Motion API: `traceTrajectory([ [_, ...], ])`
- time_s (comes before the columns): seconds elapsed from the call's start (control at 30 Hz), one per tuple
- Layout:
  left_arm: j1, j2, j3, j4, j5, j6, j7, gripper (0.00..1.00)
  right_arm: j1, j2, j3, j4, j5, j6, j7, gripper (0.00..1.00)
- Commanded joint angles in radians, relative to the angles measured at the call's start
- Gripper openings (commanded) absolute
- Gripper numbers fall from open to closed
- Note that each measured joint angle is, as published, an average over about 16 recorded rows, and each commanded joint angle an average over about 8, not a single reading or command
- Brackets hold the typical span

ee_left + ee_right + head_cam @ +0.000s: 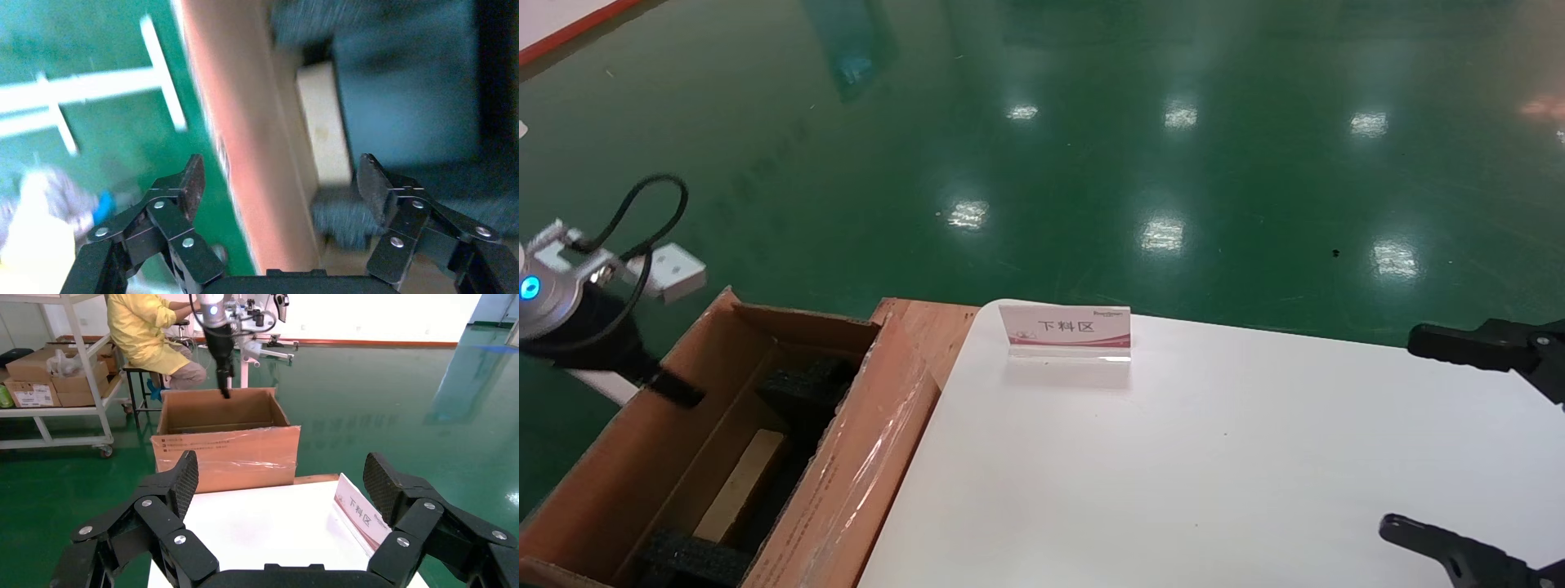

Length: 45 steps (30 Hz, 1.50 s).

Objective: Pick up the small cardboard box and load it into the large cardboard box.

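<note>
The large cardboard box (625, 457) stands open at the left of the table, with a taped flap (862, 457) and black foam (801, 384) inside. A pale flat carton, the small cardboard box (741, 482), lies inside it between the foam blocks. It also shows in the left wrist view (321, 122). My left gripper (673, 390) is open and empty and hangs over the box's far left wall. In the left wrist view (281, 174) its jaws straddle that wall (245, 153). My right gripper (1401, 433) is open and empty over the table's right side.
The white table (1173, 457) holds a small sign stand (1065, 331) near its far edge. A wooden board (928, 322) lies beside the box. In the right wrist view a person in yellow (144, 331) sits behind the box, next to a shelf cart (49, 380).
</note>
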Motion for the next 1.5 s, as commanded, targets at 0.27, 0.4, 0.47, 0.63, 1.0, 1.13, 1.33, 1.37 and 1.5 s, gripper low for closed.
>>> traceTrajectory([
  [0.27, -0.104, -0.076, -0.102, -0.130, -0.099, -0.105, 0.128, 1.00, 0.000, 0.000, -0.001, 0.000, 0.000, 0.000, 0.000, 1.00],
  [0.4, -0.126, -0.099, -0.145, -0.158, -0.160, -0.136, 0.170, 1.00, 0.000, 0.000, 0.000, 0.000, 0.000, 0.000, 0.000, 1.00],
  [0.47, -0.132, -0.104, -0.159, -0.165, -0.181, -0.146, 0.182, 1.00, 0.000, 0.000, 0.000, -0.001, 0.000, 0.000, 0.000, 1.00],
  [0.63, -0.135, -0.108, -0.167, -0.168, -0.193, -0.153, 0.187, 1.00, 0.000, 0.000, 0.000, -0.001, 0.000, 0.000, 0.000, 1.00],
  [1.0, 0.000, -0.090, -0.325, -0.158, -0.227, -0.097, 0.261, 1.00, 0.000, 0.000, -0.001, -0.001, 0.000, 0.000, -0.001, 1.00],
  [1.13, 0.109, -0.078, -0.465, -0.153, -0.265, -0.055, 0.329, 1.00, 0.001, 0.000, -0.001, -0.001, 0.000, 0.000, -0.001, 1.00],
  [1.33, 0.272, -0.060, -0.674, -0.146, -0.322, 0.008, 0.430, 1.00, 0.001, 0.000, -0.001, -0.001, 0.000, 0.000, -0.001, 1.00],
  [1.37, 0.300, -0.057, -0.709, -0.145, -0.332, 0.018, 0.447, 1.00, 0.001, 0.000, -0.002, -0.001, 0.000, 0.000, -0.001, 1.00],
  [1.5, 0.410, -0.045, -0.850, -0.140, -0.371, 0.060, 0.516, 1.00, 0.001, 0.000, -0.002, -0.001, 0.001, 0.000, -0.001, 1.00],
])
